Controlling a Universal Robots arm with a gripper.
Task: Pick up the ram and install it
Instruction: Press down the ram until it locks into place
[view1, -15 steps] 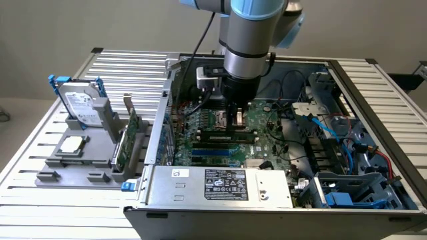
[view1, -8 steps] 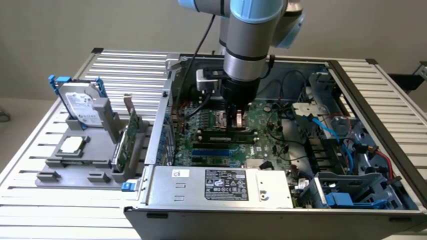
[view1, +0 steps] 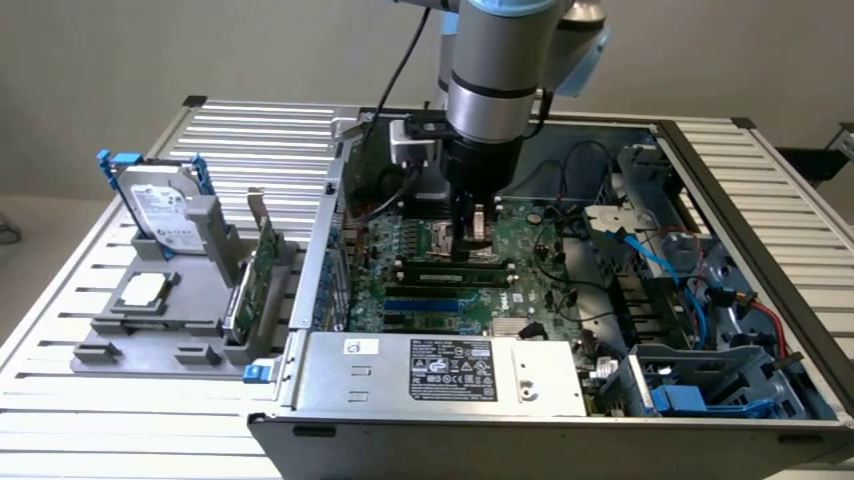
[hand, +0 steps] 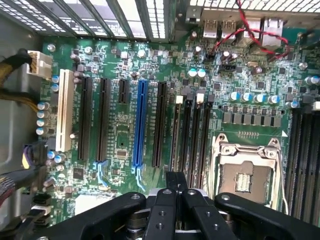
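Exterior view, left to right: a gray fixture (view1: 154, 330) holding spare parts; then the open computer case (view1: 561, 400), where I have my gripper (view1: 470, 238) low over the motherboard (view1: 534, 285), jaws together. The ram (view1: 454, 265) appears seated in its slot beneath, possibly not fully latched; installation looks nearly complete.

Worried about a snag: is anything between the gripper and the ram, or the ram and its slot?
Nothing visible. The shut gripper hangs right above the ram, which already stands in a motherboard slot. Whether they touch is unclear.
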